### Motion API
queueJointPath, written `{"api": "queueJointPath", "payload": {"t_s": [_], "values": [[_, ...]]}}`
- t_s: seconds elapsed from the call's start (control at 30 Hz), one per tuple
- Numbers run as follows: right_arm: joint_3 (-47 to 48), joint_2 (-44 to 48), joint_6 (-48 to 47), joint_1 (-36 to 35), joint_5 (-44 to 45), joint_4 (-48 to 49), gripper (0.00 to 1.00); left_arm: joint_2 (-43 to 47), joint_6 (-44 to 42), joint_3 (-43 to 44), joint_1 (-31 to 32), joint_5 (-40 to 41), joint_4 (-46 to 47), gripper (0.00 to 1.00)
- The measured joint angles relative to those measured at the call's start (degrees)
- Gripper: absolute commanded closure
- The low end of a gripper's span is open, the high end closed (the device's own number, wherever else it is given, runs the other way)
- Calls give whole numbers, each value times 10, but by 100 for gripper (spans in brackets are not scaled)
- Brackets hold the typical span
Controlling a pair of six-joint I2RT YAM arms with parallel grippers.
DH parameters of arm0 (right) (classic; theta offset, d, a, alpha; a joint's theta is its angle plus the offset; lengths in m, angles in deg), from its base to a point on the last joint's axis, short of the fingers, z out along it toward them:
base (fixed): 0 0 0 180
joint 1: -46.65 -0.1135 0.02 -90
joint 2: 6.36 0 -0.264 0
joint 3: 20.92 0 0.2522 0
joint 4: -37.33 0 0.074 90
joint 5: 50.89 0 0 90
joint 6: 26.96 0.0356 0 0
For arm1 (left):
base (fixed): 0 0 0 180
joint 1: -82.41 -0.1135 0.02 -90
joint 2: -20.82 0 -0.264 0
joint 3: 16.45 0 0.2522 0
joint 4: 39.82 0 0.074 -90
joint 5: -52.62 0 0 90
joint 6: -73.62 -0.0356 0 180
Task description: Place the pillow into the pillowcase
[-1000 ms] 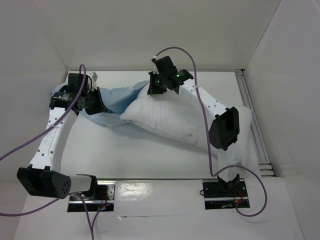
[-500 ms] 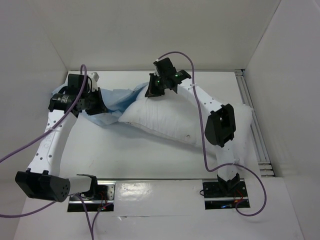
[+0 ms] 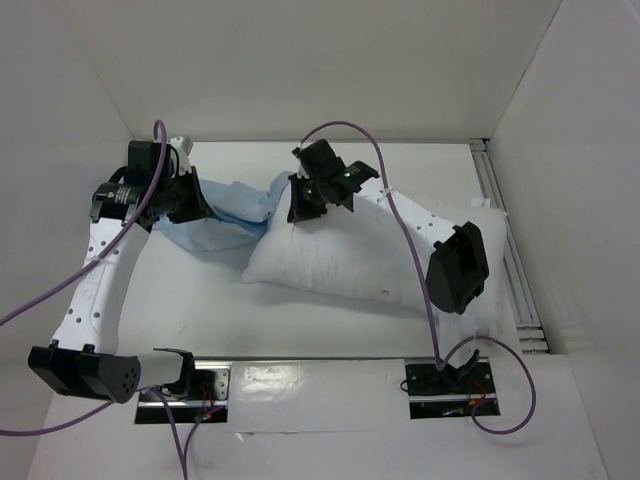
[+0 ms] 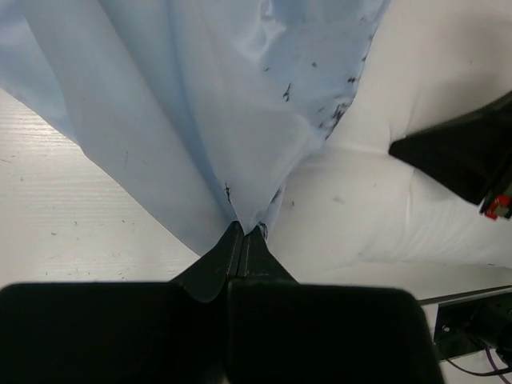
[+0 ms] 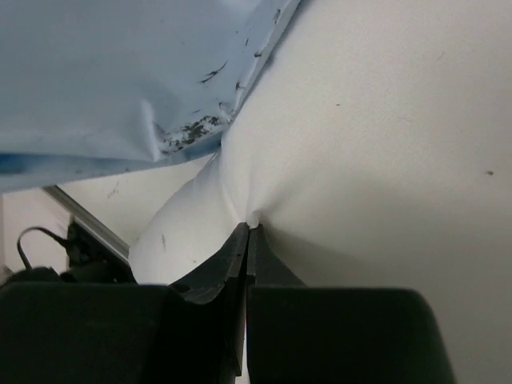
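The white pillow (image 3: 350, 255) lies across the middle and right of the table. Its far left corner is at the mouth of the light blue pillowcase (image 3: 225, 205), which lies crumpled at the back left. My left gripper (image 3: 192, 205) is shut on a fold of the pillowcase (image 4: 200, 120), pinched between its tips (image 4: 244, 232). My right gripper (image 3: 298, 205) is shut on a pinch of the pillow (image 5: 384, 120) near its far left corner, next to the pillowcase edge (image 5: 96, 72). The pillow also shows in the left wrist view (image 4: 384, 216).
White walls close in the table at the back and both sides. A metal rail (image 3: 500, 220) runs along the right edge. Purple cables loop over both arms. Both arm bases (image 3: 445, 385) sit at the near edge.
My right gripper has moved left and nearer with the pillow corner, toward the pillowcase. The pillow has swung flatter. My left gripper has shifted slightly back, still holding the pillowcase.
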Motion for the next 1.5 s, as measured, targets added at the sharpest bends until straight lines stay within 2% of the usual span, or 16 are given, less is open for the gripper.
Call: {"api": "queueJointPath", "payload": {"t_s": [0.13,0.33,0.6,0.9,1.3,1.5], "values": [[-19,36,-26,-31,17,-29,100,-9,1,0,5,-7,0,100],[9,38,-53,-66,63,-91,100,-15,3,5,14,2,-2,100],[-32,70,-57,-57,77,-101,100,11,16,19,13,47,-18,100],[-93,113,-70,-69,76,-130,100,16,51,51,8,54,-10,100],[-94,106,-134,-163,71,-189,100,13,64,64,8,35,5,100],[-57,98,-162,-179,73,-216,100,15,64,58,8,36,7,100]]}}
